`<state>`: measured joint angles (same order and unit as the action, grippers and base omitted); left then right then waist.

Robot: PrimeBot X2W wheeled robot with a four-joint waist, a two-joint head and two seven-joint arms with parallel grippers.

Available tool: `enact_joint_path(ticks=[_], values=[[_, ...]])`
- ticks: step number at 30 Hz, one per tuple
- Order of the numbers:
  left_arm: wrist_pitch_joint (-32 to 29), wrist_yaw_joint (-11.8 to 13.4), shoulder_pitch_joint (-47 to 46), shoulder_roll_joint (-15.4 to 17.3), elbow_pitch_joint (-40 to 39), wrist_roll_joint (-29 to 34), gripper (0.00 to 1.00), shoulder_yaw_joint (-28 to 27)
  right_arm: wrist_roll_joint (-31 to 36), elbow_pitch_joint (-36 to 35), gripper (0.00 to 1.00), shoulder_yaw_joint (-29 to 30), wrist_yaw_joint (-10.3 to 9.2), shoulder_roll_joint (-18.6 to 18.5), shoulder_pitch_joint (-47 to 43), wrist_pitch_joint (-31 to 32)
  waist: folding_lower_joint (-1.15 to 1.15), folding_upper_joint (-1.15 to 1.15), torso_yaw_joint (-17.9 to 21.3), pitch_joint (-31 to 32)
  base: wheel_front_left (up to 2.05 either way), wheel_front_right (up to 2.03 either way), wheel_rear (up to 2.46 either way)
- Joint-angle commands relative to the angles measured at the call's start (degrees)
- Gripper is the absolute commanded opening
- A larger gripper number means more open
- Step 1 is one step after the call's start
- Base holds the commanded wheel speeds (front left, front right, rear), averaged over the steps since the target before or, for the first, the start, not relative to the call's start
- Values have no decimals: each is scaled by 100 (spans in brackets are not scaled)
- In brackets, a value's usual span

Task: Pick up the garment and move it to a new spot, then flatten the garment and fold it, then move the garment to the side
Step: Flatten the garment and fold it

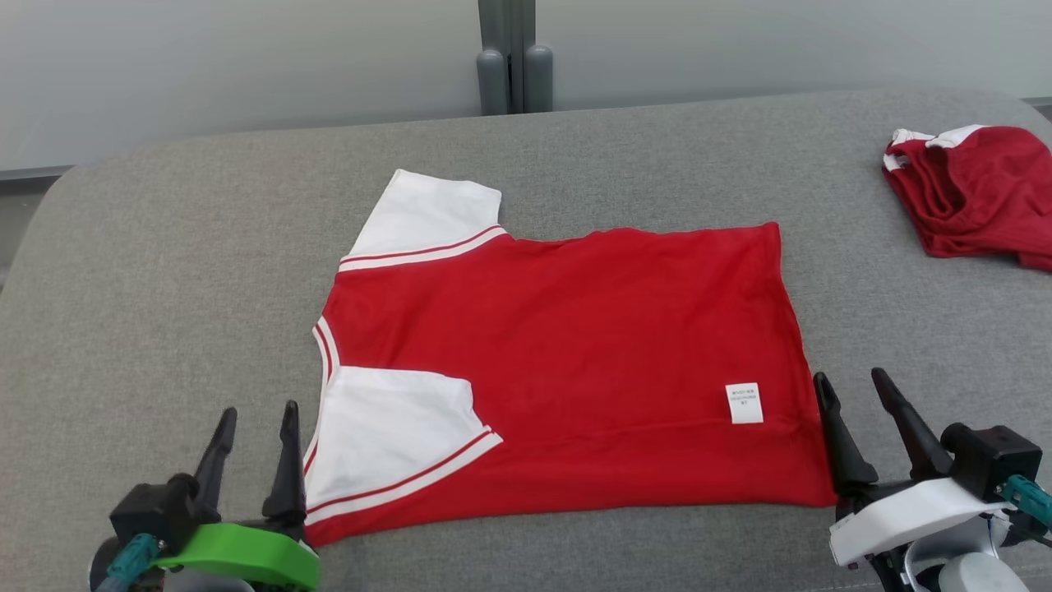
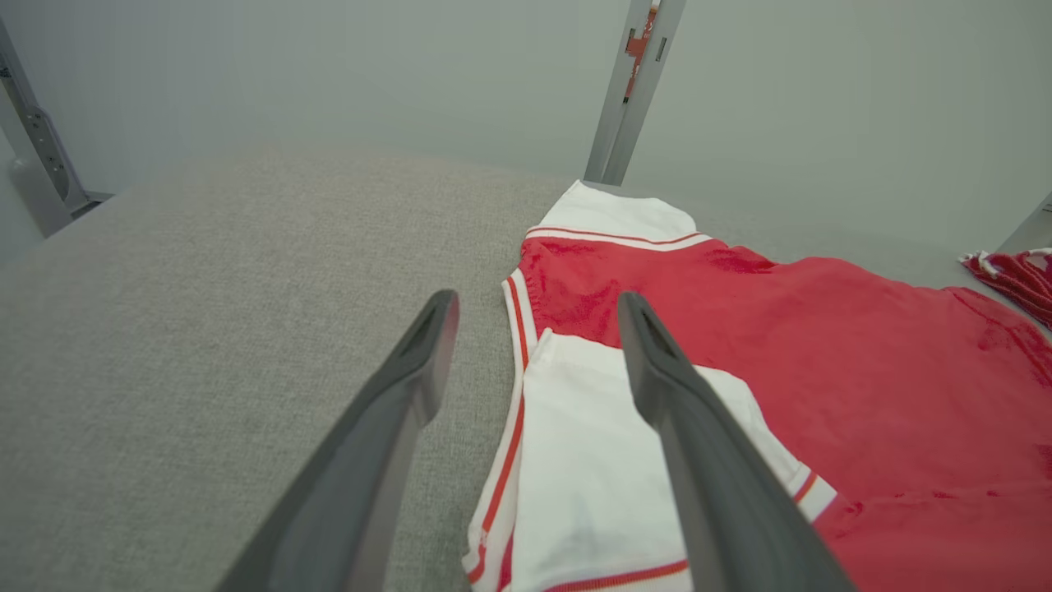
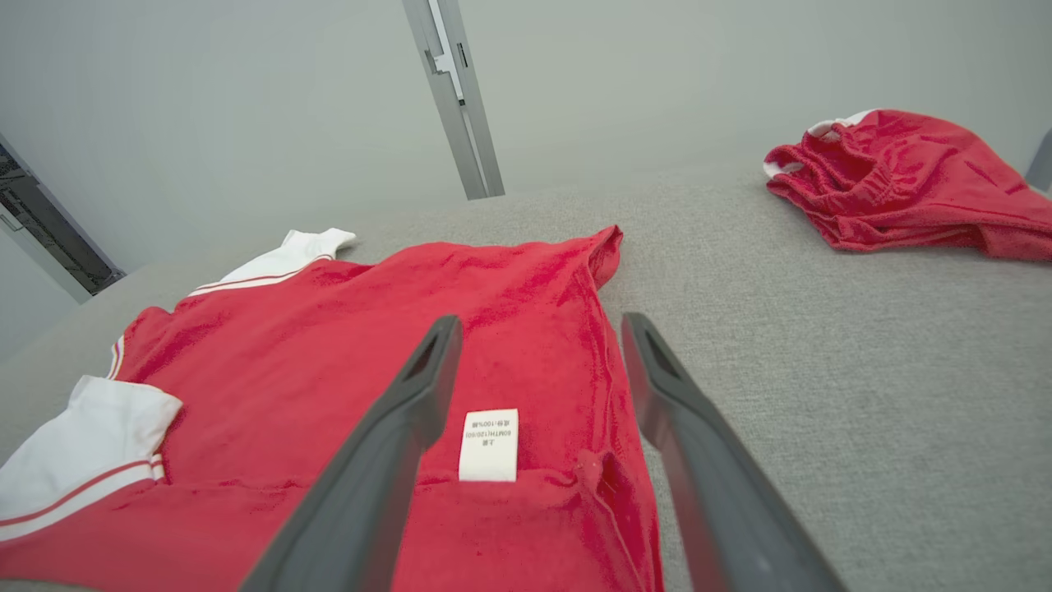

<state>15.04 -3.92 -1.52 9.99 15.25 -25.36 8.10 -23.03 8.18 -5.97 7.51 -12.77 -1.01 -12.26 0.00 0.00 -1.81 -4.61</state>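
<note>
Head view: garment (image 1: pixel 575 353) lies flat, near sleeve (image 1: pixel 394 427) folded in — left gripper (image 1: pixel 259 409) and right gripper (image 1: pixel 849 375) both released, empty — rest of fold and side move pending

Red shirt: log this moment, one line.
red shirt flat on grey surface | left gripper open, collar end | right gripper open, hem

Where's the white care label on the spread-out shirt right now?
In the head view the care label sits on the red shirt near its lower right corner, just left of the right end effector.
</note>
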Motion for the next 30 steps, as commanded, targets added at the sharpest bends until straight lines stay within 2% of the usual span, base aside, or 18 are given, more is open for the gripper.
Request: enact_joint_path(ticks=[1,12,20,30], values=[[15,42,-113,41,-85,102,100,-91,115,-85,100,44,-4,43,84,-84,0,0,43,55,0,0,0],[15,-50,-334,-16,-482,715,100,-574,883,-600,100,279,-4,338,118,-285,0,0,48,182,0,0,0],[15,-194,-121,-49,-462,756,100,-771,1042,-671,100,554,-4,453,-103,-290,0,0,53,175,0,0,0],[15,-274,-82,-91,-424,820,100,-908,1118,-679,100,606,-4,531,-203,-296,0,0,46,205,0,0,0]])
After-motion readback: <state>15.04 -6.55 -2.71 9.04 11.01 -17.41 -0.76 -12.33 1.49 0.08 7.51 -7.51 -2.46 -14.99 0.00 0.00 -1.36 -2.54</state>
